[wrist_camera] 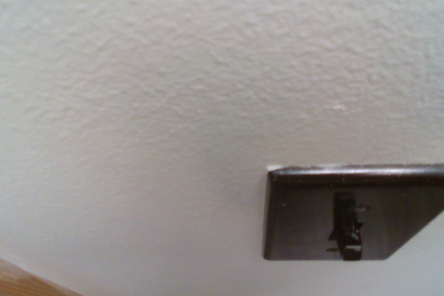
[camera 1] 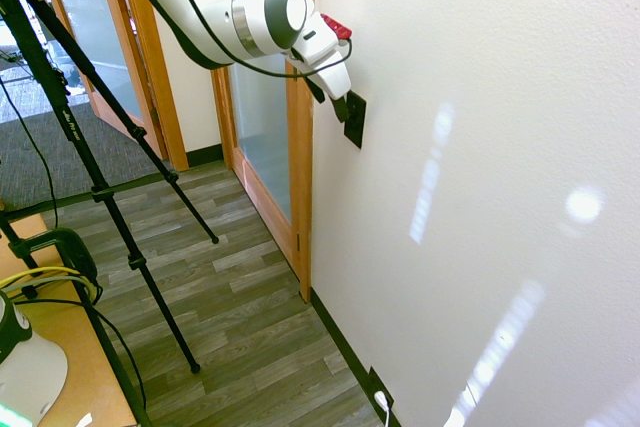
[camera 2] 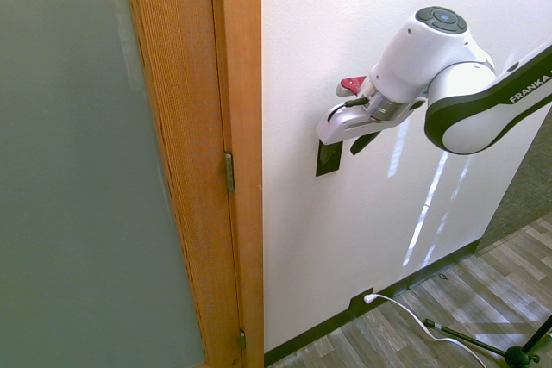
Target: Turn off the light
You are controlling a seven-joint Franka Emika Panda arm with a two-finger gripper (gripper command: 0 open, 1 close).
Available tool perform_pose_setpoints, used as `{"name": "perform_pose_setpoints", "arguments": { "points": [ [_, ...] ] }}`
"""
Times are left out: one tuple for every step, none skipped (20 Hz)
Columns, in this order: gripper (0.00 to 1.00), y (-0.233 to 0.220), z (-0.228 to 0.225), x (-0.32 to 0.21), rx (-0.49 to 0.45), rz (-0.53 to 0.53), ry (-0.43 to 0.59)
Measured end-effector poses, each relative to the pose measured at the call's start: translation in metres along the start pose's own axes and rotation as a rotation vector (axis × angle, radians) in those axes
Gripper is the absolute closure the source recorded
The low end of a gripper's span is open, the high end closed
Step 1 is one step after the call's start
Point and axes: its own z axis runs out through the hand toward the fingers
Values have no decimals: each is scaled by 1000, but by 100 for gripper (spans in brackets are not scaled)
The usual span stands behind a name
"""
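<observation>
— What do we have closest to us?

— In the wrist view, the switch (wrist_camera: 350, 213): a small black plate on the white wall (wrist_camera: 173, 81), with its toggle (wrist_camera: 347, 227) standing out from the middle. A sliver of wood shows at one corner of that view.

— And where is the switch in the room?

— On the wall just beside the wooden door frame (camera 2: 237, 152), well above the floor (camera 1: 230, 287). We see the gripper (camera 1: 340, 105) right at the plate's upper edge, touching it or very nearly; its dark tip overlaps the switch (camera 1: 355, 122) in both outside views.

— Fingers apart or together?

— Apart. One shows against the black plate (camera 2: 329, 158).

— What else is around?

— A red camera mount on the wrist. A frosted glass door (camera 2: 78, 161) beside the frame. Far below, at the baseboard, a black outlet (camera 2: 361, 302) with a white plug (camera 2: 371, 298) and its cord trailing over the wood-look floor.
</observation>
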Motion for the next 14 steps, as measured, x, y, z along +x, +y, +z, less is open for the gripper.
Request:
{"name": "perform_pose_setpoints", "arguments": {
  "points": [
    [100, 1, 1, 2, 4, 5, 6],
    [100, 2, 2, 5, 9, 11, 13],
    [100, 3, 3, 8, 14, 14, 19],
    [100, 4, 4, 9, 19, 19, 24],
    [100, 4, 5, 11, 23, 23, 27],
    [100, 4, 6, 11, 24, 25, 29],
    [100, 3, 8, 11, 25, 27, 30],
    [100, 3, 10, 10, 28, 28, 30],
    [100, 2, 12, 9, 32, 29, 29],
    [100, 1, 13, 9, 35, 33, 28],
    [100, 1, 14, 9, 37, 36, 29],
    [100, 0, 15, 11, 41, 39, 31],
    [100, -1, 15, 12, 45, 43, 32],
    [100, -1, 16, 13, 49, 47, 32]
  ]
}}
